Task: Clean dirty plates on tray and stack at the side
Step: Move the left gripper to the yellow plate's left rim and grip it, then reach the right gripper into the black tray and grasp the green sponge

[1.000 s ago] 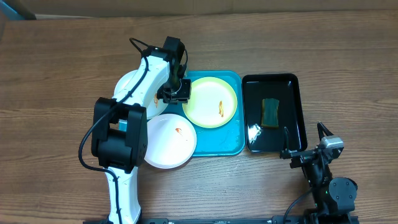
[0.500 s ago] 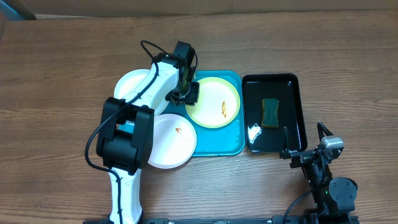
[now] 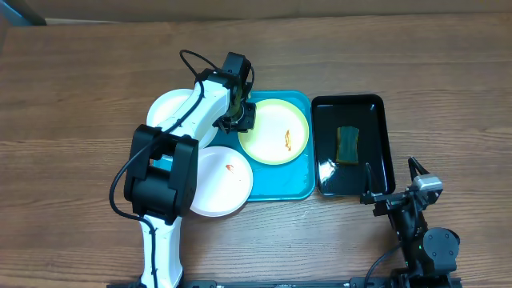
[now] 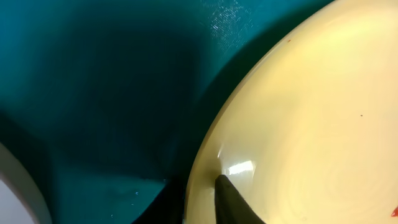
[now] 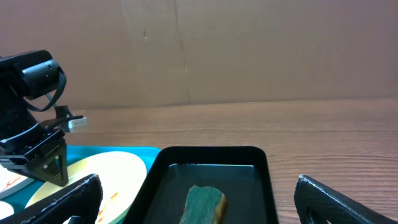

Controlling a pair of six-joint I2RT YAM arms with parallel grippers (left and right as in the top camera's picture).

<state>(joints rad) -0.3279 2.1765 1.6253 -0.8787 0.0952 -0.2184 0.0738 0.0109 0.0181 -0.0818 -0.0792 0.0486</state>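
Observation:
The lime-green-rimmed plate (image 3: 276, 134) (image 4: 311, 112) lies on the turquoise tray (image 3: 284, 182) (image 4: 93, 93), with an orange smear right of its centre. My left gripper (image 3: 240, 118) (image 4: 199, 190) is shut on this plate's left rim: one dark finger (image 4: 231, 200) lies on top, the other is under the edge. Two white plates sit at the tray's left: one (image 3: 168, 108) is partly hidden by the arm, and the nearer one (image 3: 224, 186), which hangs over the tray's edge, has a small smear. My right gripper (image 3: 392, 182) (image 5: 198, 190) stays open and empty near the front right.
A black tray (image 3: 382, 144) (image 5: 155, 180) holding water and a green-yellow sponge (image 3: 347, 144) (image 5: 205, 204) stands right of the turquoise tray. The left arm stretches from the table's front edge across the white plates. Brown wooden table all around.
My left gripper moved right and slightly back to the green-rimmed plate's left rim and its jaws narrowed onto it. The plate shifted slightly right. The right arm has not moved.

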